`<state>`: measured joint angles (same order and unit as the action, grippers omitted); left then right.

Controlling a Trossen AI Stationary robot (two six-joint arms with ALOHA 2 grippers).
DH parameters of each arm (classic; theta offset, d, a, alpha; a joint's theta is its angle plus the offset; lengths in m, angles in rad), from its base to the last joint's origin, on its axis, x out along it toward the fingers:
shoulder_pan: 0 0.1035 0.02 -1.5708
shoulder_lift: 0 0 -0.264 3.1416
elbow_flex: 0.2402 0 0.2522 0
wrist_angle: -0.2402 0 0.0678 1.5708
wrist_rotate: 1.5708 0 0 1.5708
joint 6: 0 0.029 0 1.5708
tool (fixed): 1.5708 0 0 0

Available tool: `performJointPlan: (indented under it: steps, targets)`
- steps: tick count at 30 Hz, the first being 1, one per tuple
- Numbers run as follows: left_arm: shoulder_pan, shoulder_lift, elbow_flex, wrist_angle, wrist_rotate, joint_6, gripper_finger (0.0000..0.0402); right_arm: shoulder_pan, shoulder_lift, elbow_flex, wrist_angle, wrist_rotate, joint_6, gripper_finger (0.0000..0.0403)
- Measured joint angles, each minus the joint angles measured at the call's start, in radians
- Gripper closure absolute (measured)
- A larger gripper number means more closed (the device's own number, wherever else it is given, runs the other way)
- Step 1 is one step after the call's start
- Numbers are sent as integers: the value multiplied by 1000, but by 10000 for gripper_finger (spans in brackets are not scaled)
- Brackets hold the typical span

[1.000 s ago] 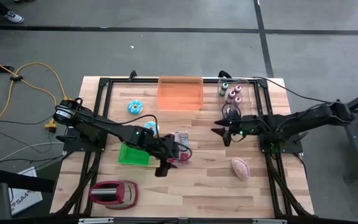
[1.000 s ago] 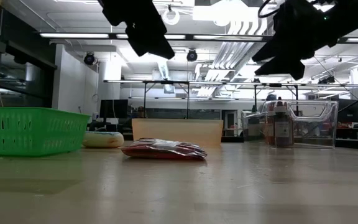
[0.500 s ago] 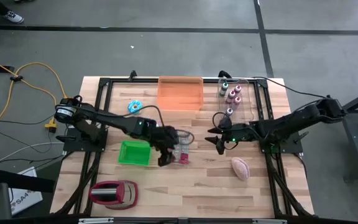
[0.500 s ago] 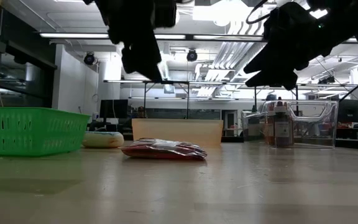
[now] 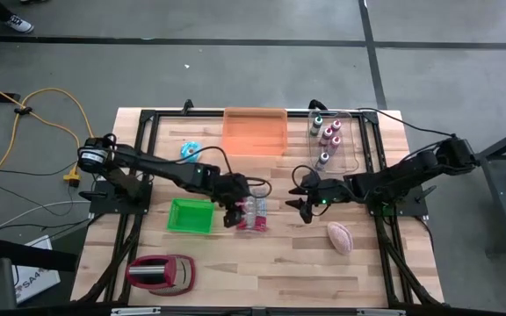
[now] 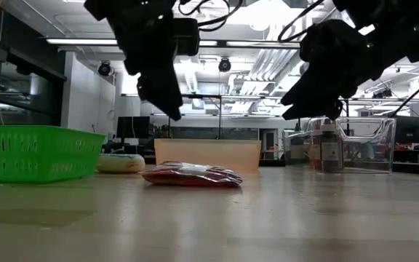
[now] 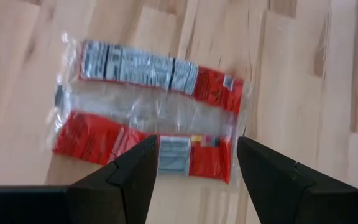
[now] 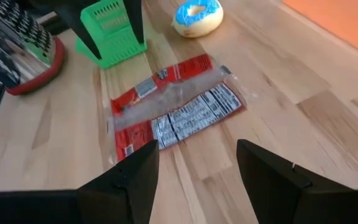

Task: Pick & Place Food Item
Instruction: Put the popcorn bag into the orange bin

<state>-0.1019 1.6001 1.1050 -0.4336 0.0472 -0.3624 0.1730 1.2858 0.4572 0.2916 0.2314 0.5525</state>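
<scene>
**Inspector:** Well, what is hidden or hard to read?

**Operator:** From my station, the red packet (image 5: pixel 251 213) is partly covered by the left gripper (image 5: pixel 232 216) in the high view. The blue doughnut (image 5: pixel 189 150) is mostly clear of the left arm there. In the low view both grippers are dark shapes against the ceiling lights.

**Inspector:** Gripper states?

**Operator:** I see the left gripper partly open and empty, hanging above the packet's near edge in its wrist view. The right gripper (image 5: pixel 303 206) is also partly open, holding nothing, beside the packet and well above the table (image 5: pixel 306 263) in the low view.

**Inspector:** Location of the packet?

**Operator:** It lies flat at mid-table, between the two grippers.

**Inspector:** Surroundings?

**Operator:** The green basket (image 5: pixel 189 215) sits just beside the left gripper. The orange bin (image 5: pixel 255 131) stands at the far edge, a clear container (image 5: pixel 332 136) with bottles next to it. A pink item (image 5: pixel 340 237) lies near the right arm, and a red-and-silver object (image 5: pixel 161 273) sits at the near left corner.

**Inspector:** Room to move?

**Operator:** I see bare wood along the near side of the packet.
</scene>
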Motion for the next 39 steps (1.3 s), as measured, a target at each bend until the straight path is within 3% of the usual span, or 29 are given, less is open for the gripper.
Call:
performJointPlan:
  steps: [14,20,28,39]
  targets:
    - [43,0,-68,8,-66,134,188,-4,-1,0,80,-3,-60,199]
    - [61,24,-68,-5,-72,172,188,-4,-1,0,79,-4,21,199]
    - [60,87,-68,-14,29,112,188,-3,-1,0,60,-6,128,199]
    - [38,100,-68,-55,-71,119,188,-3,82,1,116,-44,155,199]
